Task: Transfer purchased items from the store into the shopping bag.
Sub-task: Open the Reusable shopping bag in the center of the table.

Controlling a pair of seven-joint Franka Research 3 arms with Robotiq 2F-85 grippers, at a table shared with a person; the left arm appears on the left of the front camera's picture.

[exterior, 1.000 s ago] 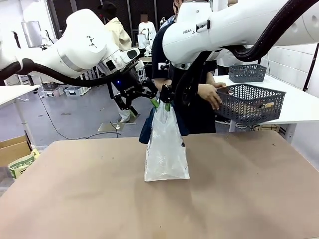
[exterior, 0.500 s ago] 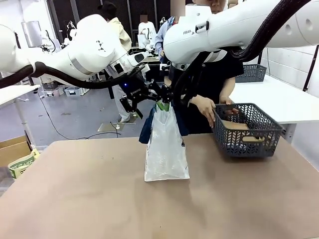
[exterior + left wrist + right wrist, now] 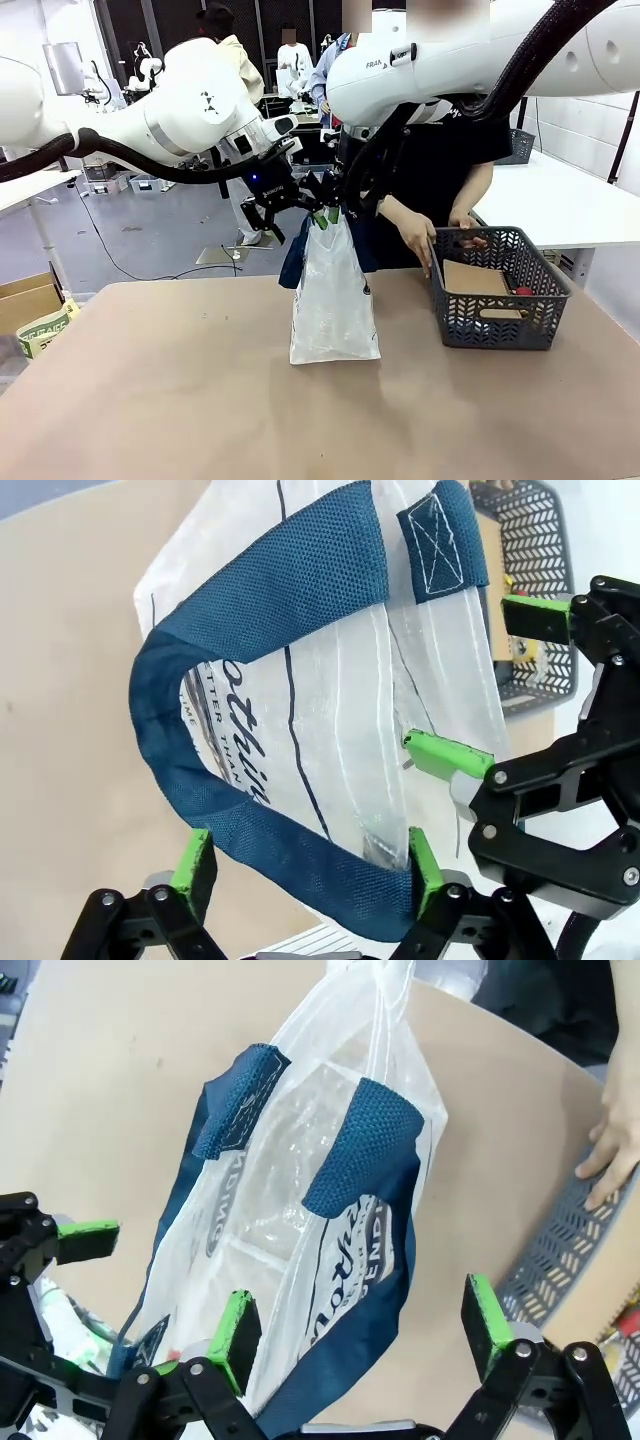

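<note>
The left arm reaches in from the worktop's left edge and the right arm from its right. Both wrists are bent down, so the left hand (image 3: 308,205) and the right hand (image 3: 338,208) meet just above the mouth of the shopping bag (image 3: 335,300). The bag stands upright near the middle of the worktop (image 3: 180,400). Its top is gathered to a narrow peak under the two hands.

The basket (image 3: 500,320) sits at the far right corner of the worktop, well apart from the bag. A brownish package (image 3: 475,278) lies flat inside it, with a small red item beside that. The person stands at the far edge, with one hand (image 3: 415,228) at the basket's left rim and the other at its far rim.

From the front, the two hands overlap and their jaws are hard to read — the wrist views settle it. The left wrist view shows the left hand's fingers (image 3: 195,858) spread wide. A navy strap handle (image 3: 270,600) loops through the gap between them, resting low near the finger bases and not pinched. Navy lettering shows through the translucent wall.

The right wrist view shows that hand's fingers (image 3: 238,1328) wide as well — the other navy handle and a fold of the bag lie between them. This view also looks down into the bag's open mouth, which shows as clear crinkled plastic.
</note>
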